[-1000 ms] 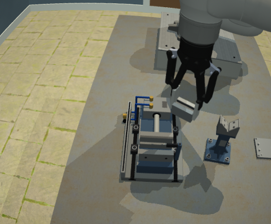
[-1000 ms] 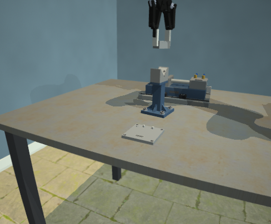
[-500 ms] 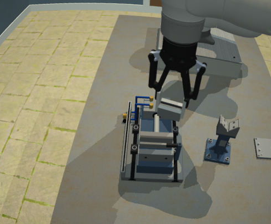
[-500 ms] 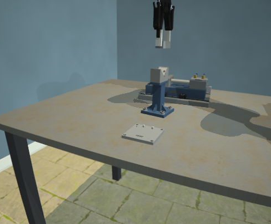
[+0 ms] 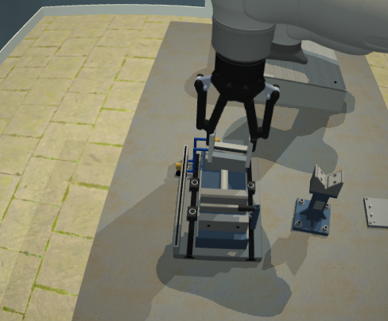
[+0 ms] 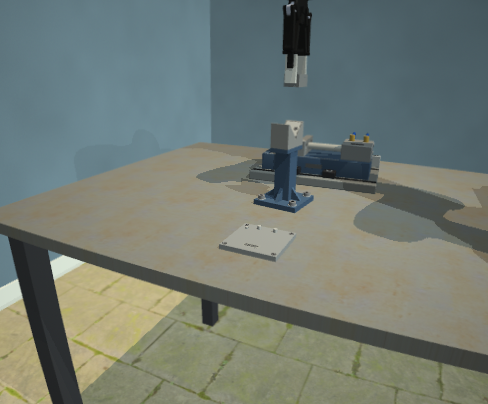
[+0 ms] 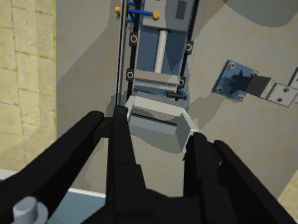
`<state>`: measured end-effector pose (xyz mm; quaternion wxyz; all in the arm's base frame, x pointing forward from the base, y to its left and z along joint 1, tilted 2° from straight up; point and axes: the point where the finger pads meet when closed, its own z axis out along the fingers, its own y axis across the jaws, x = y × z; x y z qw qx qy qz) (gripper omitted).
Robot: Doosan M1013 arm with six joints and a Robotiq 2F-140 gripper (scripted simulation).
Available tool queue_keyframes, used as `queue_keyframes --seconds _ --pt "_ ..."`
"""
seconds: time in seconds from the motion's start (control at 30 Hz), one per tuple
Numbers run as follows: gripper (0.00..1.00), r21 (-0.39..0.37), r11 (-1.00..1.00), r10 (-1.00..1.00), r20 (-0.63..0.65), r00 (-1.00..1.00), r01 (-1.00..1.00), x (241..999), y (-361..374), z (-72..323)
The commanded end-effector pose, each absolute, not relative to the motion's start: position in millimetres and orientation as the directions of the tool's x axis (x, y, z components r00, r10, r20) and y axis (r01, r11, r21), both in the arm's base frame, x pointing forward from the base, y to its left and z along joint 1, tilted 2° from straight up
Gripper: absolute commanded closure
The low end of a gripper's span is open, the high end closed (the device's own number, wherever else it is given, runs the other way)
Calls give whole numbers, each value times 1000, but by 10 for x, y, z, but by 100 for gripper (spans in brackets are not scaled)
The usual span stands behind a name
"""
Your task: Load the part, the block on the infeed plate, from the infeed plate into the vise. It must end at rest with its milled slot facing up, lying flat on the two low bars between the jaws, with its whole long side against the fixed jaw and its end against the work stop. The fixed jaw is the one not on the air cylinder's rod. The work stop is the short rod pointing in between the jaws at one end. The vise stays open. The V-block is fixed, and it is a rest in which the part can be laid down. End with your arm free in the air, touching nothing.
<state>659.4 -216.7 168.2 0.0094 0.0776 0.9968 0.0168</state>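
My gripper (image 5: 231, 144) is shut on the part (image 5: 227, 156), a grey block with a dark slot along its top. I hold it by its two ends, high in the air above the vise (image 5: 219, 206). In the exterior view the gripper (image 6: 295, 70) hangs well above the vise (image 6: 325, 162). In the wrist view the part (image 7: 157, 125) sits between my fingers, over the near end of the vise (image 7: 159, 60). The jaws stand open, and the work stop (image 5: 246, 208), a short dark rod, points in from the right side. The infeed plate (image 5: 380, 212) lies bare at the right.
The V-block (image 5: 325, 182) stands on a blue post with a bolted base (image 5: 312, 217), between vise and infeed plate. The air cylinder with blue tubing and yellow fittings (image 5: 198, 148) is at the vise's far end. The robot's base block (image 5: 304, 79) is behind.
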Motion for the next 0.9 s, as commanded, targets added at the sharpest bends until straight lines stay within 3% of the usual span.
queue_keyframes --seconds 0.0,0.87 --pt "100 38 993 117 -17 -993 116 6596 -2239 1684" --pt "100 37 998 42 -20 -999 41 6592 -2347 1679"
